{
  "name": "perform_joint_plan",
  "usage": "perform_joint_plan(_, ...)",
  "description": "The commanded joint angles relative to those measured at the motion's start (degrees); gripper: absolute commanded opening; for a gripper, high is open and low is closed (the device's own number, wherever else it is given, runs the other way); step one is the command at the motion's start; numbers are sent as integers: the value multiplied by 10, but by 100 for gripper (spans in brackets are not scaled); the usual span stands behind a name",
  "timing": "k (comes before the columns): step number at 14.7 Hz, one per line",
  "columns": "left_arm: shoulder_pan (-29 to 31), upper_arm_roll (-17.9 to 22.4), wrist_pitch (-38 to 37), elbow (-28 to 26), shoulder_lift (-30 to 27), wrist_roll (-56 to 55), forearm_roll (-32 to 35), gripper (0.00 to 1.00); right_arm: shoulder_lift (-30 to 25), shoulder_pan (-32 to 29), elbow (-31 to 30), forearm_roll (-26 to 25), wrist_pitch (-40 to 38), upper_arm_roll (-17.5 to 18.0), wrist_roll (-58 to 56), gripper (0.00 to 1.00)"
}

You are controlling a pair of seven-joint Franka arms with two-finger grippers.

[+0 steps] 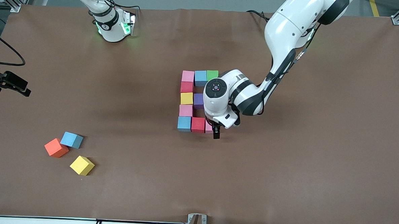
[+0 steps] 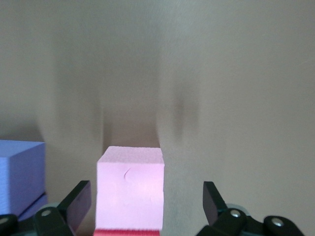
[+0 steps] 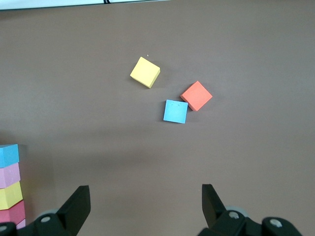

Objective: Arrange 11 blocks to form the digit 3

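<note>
So the left gripper [image 1: 216,130] hovers above the pink cube [image 2: 130,189] closing off the row of the figure nearest the front camera, fingers [image 2: 78,202] spread wide with a gap on both sides of the cube, so nothing's held. That cube lies off-centre between them, touching the red cube [image 1: 198,124] beside it. To me the key thing is straight up is a clean way out; any sideways drift lower down could nudge the row. The digit 3 [image 1: 187,98] sits mid-worktop [image 1: 284,179] as a column with three short rows, matte foam cubes packed tight, though the arm hides part of the middle row. The right gripper [image 3: 144,206] waits, spread wide too, over bare worktop, looking at spare yellow [image 1: 82,165], blue [image 1: 72,139] and orange [image 1: 56,148] cubes.
</note>
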Motion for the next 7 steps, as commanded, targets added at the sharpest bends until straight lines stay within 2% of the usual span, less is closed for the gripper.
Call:
perform_joint_plan(1,-1,-1,-50,-6,-51,47,9,100,-5,-9,-4,-7,0,8,-3,100)
perform_joint_plan(7,28,9,-122,-6,-117,336,9,100,-5,-8,-4,-7,0,8,-3,100)
